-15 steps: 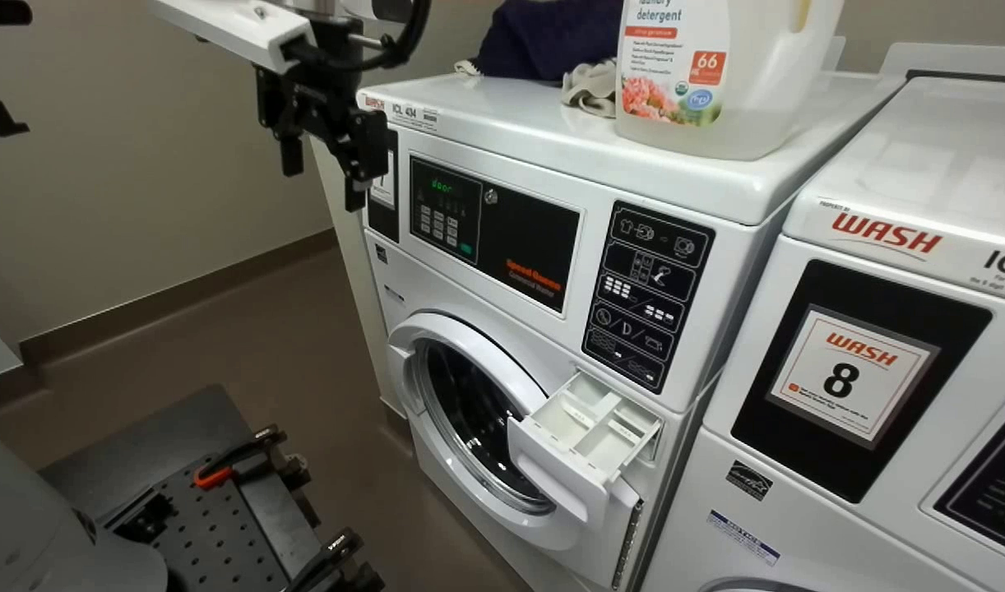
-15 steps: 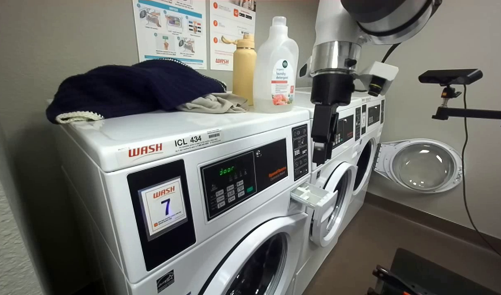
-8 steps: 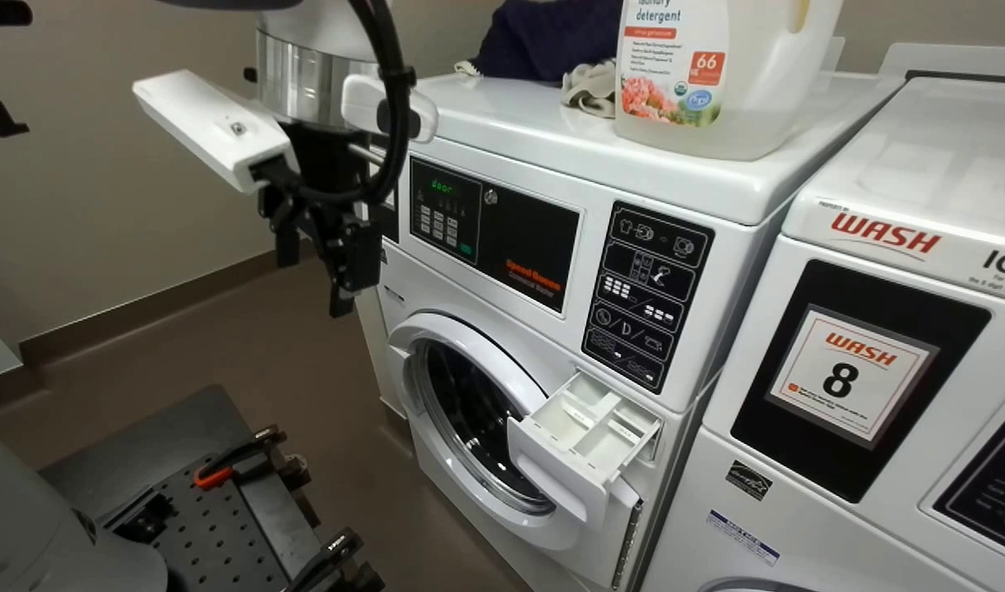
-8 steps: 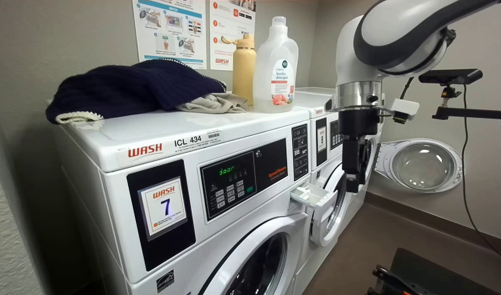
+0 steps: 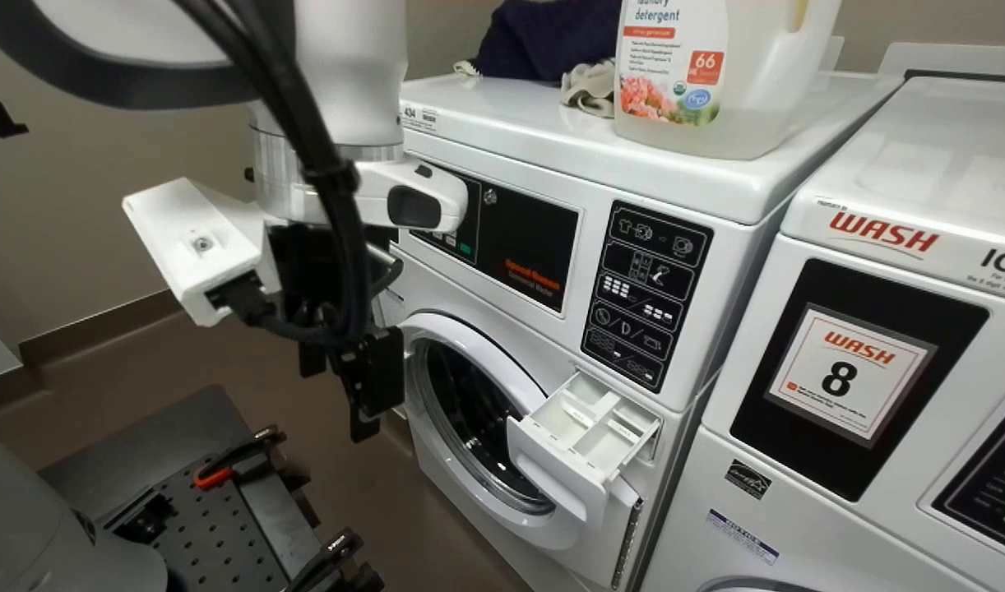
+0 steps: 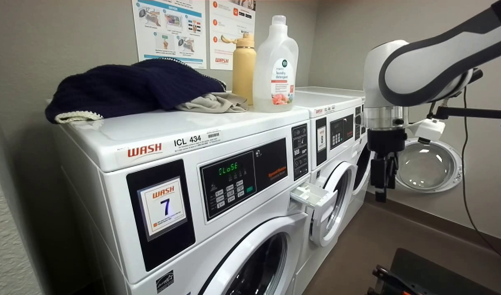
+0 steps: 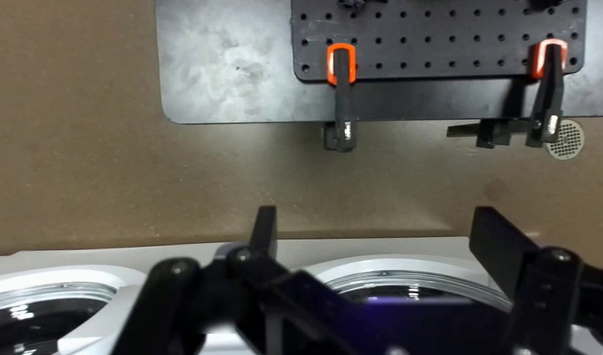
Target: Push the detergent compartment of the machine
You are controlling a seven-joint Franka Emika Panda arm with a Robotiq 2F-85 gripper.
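The detergent compartment [image 5: 591, 419] is a white divided drawer, pulled out of the machine [image 5: 544, 341]; it also shows in an exterior view [image 6: 314, 194]. The machine, with its number 7 sign, stands in that view too [image 6: 258, 213]; its round door is shut. My gripper [image 5: 338, 395] points down in front of the machines, apart from the drawer, with its fingertips near the drawer's height. In an exterior view, my gripper [image 6: 385, 190] is to the right of the drawer. In the wrist view, the fingers [image 7: 375, 212] are wide apart with nothing between them; the drawer is partly seen there.
A detergent bottle [image 6: 277, 73], a yellow bottle [image 6: 244, 71] and a navy cloth [image 6: 135, 88] are on the machine. Washer 8 [image 5: 840, 374] stands beside it. A black base plate with clamps [image 7: 343, 98] is across the floor gap. An open round door [image 6: 424, 166] is farther back.
My gripper has come down and, in an exterior view, moved right, away from the drawer. The drawer has not moved. The machine's display changed from "door" to "CLoSE".
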